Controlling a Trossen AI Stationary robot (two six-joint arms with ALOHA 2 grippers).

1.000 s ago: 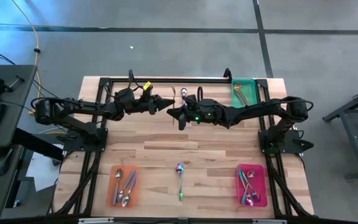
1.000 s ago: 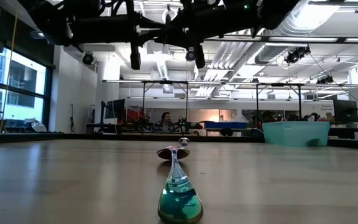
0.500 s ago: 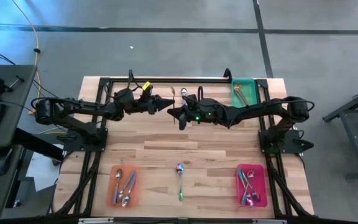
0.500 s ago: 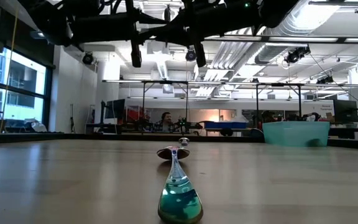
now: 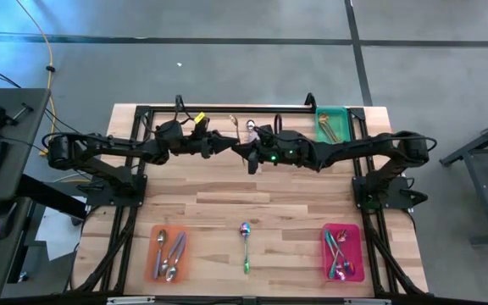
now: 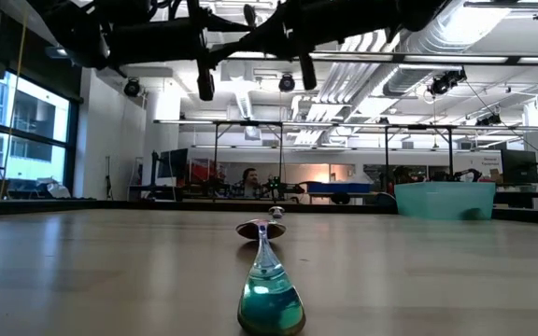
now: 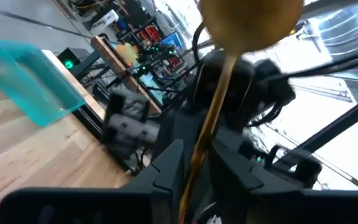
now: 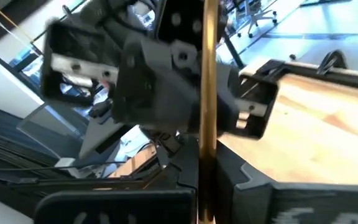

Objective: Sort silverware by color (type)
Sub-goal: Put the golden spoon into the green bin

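Note:
A gold spoon (image 7: pixel 211 106) is up in the air over the far middle of the table, between my two grippers. In the left wrist view its bowl (image 7: pixel 250 15) points up and away, and its handle runs down between my left gripper's (image 7: pixel 194 180) fingers. In the right wrist view the handle (image 8: pixel 209 74) runs between my right gripper's (image 8: pixel 207 186) fingers. The grippers (image 5: pixel 230 141) (image 5: pixel 246 152) face each other, tips almost meeting. A rainbow spoon (image 5: pixel 245 241) lies flat on the near middle of the table. My left gripper is opening to let go of the gold spoon's handle (image 7: pixel 191 171), still between its two fingers at the end away from the bowl. The spoon is lifted clear and stands up out of the fingers. My right gripper pinches the same handle (image 8: pixel 207 155) between its two fingers, coming level from the table's right, fingers across the handle.
An orange tray (image 5: pixel 152 269) at the near left holds silver spoons. A pink tray (image 5: pixel 356 233) at the near right holds rainbow spoons. A green tray (image 5: pixel 342 111) at the far right holds a gold piece. More cutlery (image 5: pixel 250 127) lies by the far edge.
My right gripper has shifted a little toward the table's right edge and risen slightly. My left gripper has kept its place.

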